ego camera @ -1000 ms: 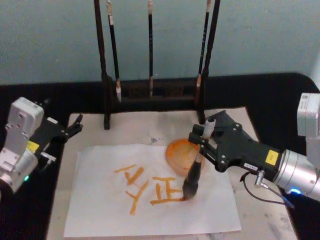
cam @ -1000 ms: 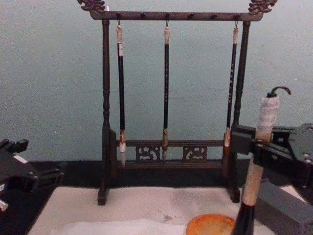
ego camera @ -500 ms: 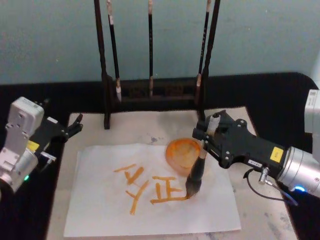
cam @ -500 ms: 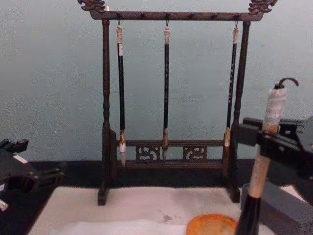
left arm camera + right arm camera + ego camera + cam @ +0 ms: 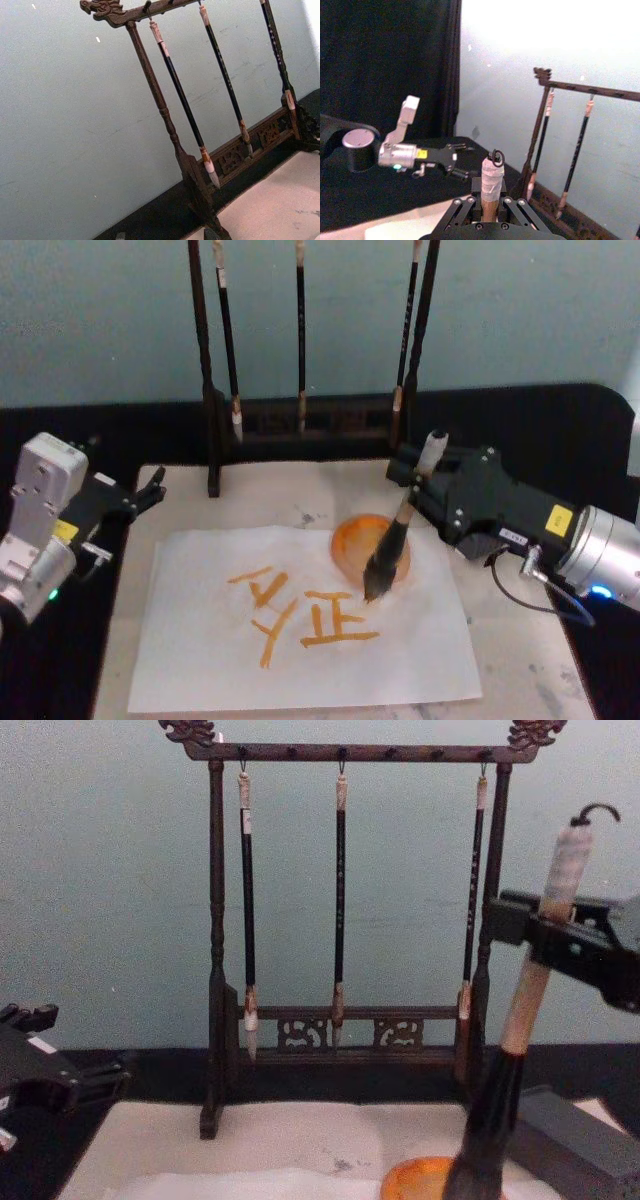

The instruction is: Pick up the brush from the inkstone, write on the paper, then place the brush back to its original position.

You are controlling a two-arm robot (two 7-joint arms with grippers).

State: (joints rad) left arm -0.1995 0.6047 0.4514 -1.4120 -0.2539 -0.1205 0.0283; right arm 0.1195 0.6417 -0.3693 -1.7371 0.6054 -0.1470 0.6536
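Head view: the right pincer (image 5: 415,478) is clamped on the brush (image 5: 388,555). The brush leans with its tip at the near rim of the orange dish (image 5: 345,540), beside the strokes on the paper (image 5: 200,660). A low swing could smear them or nudge the dish, I think. The left pincer (image 5: 150,490) is parked far left, fingers apart.

Left wrist view: the brush rack (image 5: 170,130) lines the far edge.

Right wrist view: handle pinched tight.

Chest view: the handle top is near the rack's right post, with open room nearer.
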